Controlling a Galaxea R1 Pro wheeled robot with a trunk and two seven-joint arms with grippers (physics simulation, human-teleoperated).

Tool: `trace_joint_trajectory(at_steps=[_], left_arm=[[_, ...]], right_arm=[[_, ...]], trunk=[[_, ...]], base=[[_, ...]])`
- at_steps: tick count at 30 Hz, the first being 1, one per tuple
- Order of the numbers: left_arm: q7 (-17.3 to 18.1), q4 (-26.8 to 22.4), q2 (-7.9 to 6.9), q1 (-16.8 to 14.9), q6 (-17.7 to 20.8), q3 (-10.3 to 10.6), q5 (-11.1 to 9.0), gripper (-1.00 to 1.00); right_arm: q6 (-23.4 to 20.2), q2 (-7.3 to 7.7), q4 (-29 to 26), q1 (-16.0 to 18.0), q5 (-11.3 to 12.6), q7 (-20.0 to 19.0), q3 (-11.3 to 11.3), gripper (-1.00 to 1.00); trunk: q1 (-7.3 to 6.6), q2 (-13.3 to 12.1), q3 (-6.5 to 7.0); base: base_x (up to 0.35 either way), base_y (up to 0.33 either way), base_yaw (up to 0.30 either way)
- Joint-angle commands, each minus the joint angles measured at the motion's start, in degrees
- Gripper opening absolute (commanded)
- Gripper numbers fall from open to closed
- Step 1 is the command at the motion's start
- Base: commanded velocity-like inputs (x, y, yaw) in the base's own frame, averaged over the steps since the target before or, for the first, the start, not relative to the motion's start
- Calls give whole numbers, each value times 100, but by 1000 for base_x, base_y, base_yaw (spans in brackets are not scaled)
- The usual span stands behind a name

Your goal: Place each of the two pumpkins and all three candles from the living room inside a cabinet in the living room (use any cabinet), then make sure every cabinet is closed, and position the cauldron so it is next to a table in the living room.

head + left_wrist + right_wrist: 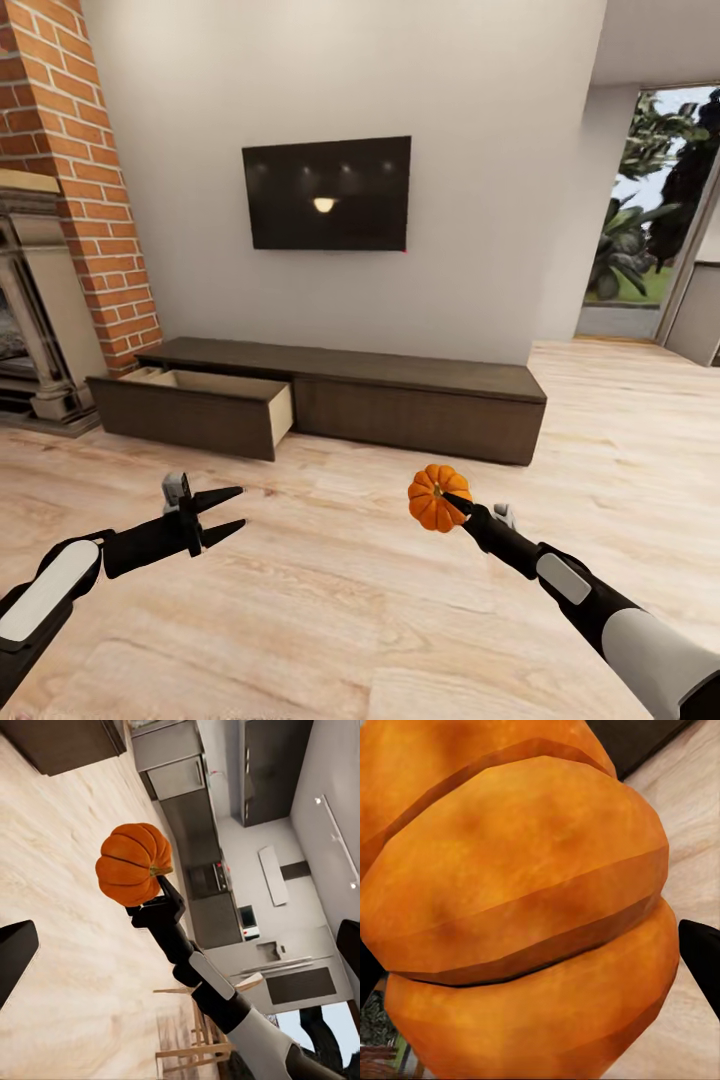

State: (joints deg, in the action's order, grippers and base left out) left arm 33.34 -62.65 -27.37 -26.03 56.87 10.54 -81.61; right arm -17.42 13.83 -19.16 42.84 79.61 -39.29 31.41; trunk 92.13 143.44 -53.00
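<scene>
My right gripper (447,502) is shut on a ribbed orange pumpkin (435,497), held in the air above the wood floor; the same pumpkin (133,863) shows in the left wrist view and fills the right wrist view (517,915). Ahead, against the wall, stands the long dark-brown cabinet (420,395). Its left drawer (205,400) is pulled out, showing a pale beige inside with nothing visible in it. My left gripper (232,512) hangs open and empty over the floor, short of that drawer.
A brick fireplace (60,200) stands left of the cabinet, close to the open drawer. A black TV (327,193) hangs on the wall above. A glass door (650,200) opens at the right. Light wood floor (330,600) lies between me and the cabinet.
</scene>
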Motion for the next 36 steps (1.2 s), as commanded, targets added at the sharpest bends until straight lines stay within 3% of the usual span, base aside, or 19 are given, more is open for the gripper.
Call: trace_joint_trajectory(at_steps=[1, 17, 25, 36], left_arm=[[32, 7, -4, -8, 9, 14, 6, 100], [32, 7, -6, -8, 9, 10, 7, 100], [32, 7, -4, -8, 9, 10, 10, 100], [32, 7, 3, -8, 9, 14, 16, 100]], right_arm=[[-42, 5, -7, 5, 81, 1, 6, -100], [-47, 5, -8, 5, 81, 1, 6, -100], [-49, 5, 13, 5, -245, 9, -10, -100], [-47, 5, 27, 5, -279, 6, -12, -100]], trunk=[[-1, 3, -3], [-1, 3, 37], [-1, 3, 58], [-1, 3, 80]], base=[[6, 0, 276], [1, 0, 276], [0, 0, 276], [0, 0, 250]])
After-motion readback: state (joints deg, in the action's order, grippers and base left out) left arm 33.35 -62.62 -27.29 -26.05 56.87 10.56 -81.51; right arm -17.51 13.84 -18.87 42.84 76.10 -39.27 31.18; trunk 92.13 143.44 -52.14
